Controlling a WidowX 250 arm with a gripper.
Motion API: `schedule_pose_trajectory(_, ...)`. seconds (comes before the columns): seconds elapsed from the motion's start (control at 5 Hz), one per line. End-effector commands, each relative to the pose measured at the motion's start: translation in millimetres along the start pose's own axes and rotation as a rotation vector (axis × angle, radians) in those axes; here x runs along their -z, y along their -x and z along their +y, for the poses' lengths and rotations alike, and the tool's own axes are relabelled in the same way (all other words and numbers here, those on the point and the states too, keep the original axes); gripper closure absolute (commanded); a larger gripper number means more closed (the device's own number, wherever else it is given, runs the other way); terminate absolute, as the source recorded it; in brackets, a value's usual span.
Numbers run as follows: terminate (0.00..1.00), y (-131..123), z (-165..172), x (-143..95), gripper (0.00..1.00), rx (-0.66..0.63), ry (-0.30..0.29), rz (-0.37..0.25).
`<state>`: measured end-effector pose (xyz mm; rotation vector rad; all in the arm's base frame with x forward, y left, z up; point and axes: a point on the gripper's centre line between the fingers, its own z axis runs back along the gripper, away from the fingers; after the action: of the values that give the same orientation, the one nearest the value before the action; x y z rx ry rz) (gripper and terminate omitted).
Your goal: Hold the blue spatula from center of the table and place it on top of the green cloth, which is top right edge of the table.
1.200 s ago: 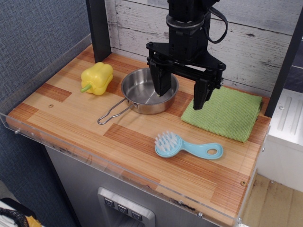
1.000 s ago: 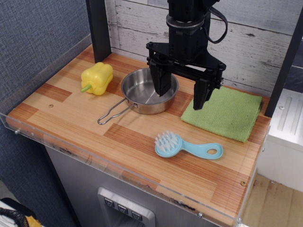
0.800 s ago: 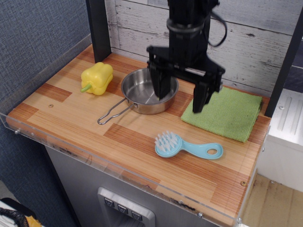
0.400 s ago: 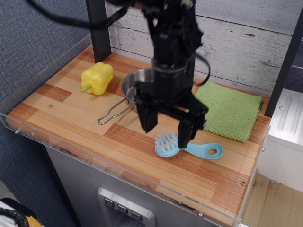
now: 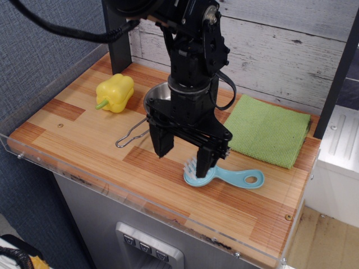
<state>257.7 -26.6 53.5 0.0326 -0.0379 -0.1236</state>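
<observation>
1. While the grasp is not yet made, the spatula (image 5: 222,174) lies flat near the front of the table (image 5: 84,140), bristled head to the left, handle with oval hole to the right.
2. The gripper (image 5: 182,154) hangs low over the head end with its jaws spread wide and nothing between them. One finger stands in front of the bristles; contact probably has not occurred, but the view does not settle it.
3. Step in hand: approach to grasp. Next move, as judged: centre the jaws across the spatula, lower, and close.
4. Behind the arm sit the pan (image 5: 157,96) and the pepper (image 5: 114,92).
5. The cloth (image 5: 269,131) lies flat at the far right, close behind the spatula's handle; it is the drop target.
</observation>
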Motion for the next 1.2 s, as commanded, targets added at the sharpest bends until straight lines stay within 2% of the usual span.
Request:
schedule_pose_trajectory(0.0, 0.00, -21, 7, -3, 0.00, -0.018, -0.013, -0.042)
schedule_pose_trajectory(0.4, 0.00, -27, -6, 21, 0.00, -0.025, 0.053, -0.031)
schedule_pose_trajectory(0.8, 0.00, -28, -12, 31, 0.00, -0.051, 0.092, -0.046)
schedule_pose_trajectory(1.0, 0.00, -28, -15, 40, 0.00, -0.044, 0.097, -0.005)
